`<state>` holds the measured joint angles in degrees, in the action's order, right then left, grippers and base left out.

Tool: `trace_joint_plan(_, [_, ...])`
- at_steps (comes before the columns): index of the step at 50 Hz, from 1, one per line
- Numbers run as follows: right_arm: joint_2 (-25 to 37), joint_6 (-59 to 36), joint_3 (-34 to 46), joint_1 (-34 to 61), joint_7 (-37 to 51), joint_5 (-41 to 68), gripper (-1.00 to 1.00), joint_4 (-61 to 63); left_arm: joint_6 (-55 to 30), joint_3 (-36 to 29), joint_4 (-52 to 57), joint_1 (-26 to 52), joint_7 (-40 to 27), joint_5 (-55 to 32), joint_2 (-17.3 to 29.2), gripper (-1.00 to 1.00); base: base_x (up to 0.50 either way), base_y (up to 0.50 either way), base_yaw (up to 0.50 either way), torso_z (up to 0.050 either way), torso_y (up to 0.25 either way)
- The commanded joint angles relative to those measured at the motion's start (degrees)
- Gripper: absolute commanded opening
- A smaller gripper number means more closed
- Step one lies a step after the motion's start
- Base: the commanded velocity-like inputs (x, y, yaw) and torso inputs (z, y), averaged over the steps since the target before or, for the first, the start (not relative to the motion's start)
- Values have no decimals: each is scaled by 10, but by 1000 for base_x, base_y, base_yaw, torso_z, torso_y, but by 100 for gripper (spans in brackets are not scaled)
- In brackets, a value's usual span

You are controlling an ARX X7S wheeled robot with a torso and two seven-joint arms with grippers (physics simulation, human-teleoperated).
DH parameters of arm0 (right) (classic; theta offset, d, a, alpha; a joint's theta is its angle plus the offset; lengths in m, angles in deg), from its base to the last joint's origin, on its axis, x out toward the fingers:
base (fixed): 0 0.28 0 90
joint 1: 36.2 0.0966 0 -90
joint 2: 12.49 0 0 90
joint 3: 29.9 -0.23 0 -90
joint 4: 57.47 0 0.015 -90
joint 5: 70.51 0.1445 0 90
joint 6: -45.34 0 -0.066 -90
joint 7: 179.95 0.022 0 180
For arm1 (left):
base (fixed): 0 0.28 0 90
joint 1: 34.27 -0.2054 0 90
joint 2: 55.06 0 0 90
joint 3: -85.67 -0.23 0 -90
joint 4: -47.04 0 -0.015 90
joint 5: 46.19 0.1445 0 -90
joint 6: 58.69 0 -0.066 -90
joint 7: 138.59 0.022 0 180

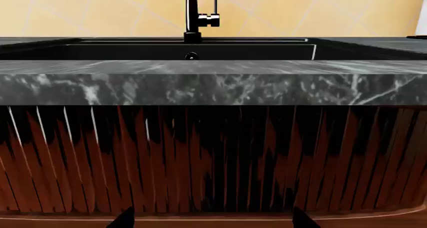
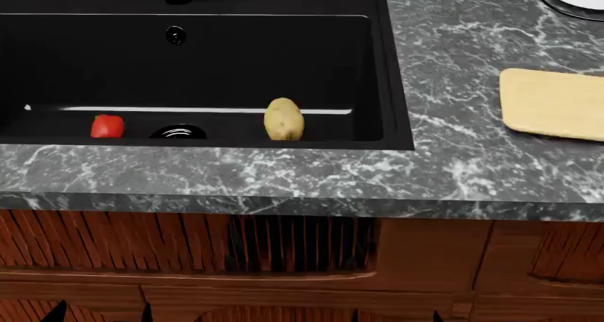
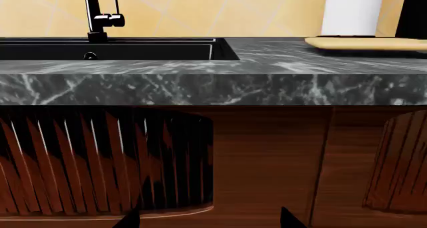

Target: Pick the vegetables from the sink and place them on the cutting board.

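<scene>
Potato (image 2: 284, 119), pepper (image 2: 107, 126) in sink (image 2: 397, 88)

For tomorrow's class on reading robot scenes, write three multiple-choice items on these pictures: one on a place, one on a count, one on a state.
1. Where does the potato lie?
A. in the sink
B. on the cutting board
C. on the floor

2. How many vegetables are in the sink?
A. one
B. two
C. four

3. What is on the cutting board?
A. a red bell pepper
B. a potato
C. nothing

Answers: 1 A, it lies on the basin floor right of the drain. 2 B, the potato and the red bell pepper. 3 C, its visible part is bare.
</scene>
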<state>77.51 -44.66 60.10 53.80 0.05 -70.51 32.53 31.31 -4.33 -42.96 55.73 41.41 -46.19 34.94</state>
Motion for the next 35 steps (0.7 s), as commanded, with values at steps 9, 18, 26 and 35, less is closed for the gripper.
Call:
trace_joint_plan(9, [25, 1, 32, -6, 23, 21, 100, 9, 1, -26, 4, -1, -23, -31, 23, 100, 0, 0, 0, 0, 0])
trace_joint_plan(18, [35, 3, 44, -5, 28, 35, 100, 8, -5, -37, 3, 5, -41, -38, 30, 100, 0, 220, 0, 0, 0])
trace_joint_plan(26, [42, 6, 51, -5, 39, 36, 100, 8, -9, -46, -1, 8, -53, -42, 36, 100, 0, 500, 0, 0, 0])
trace_joint_plan(35, [50, 9, 63, -3, 49, 29, 100, 5, -11, -53, -5, 11, -68, -40, 43, 100, 0, 450, 0, 0, 0])
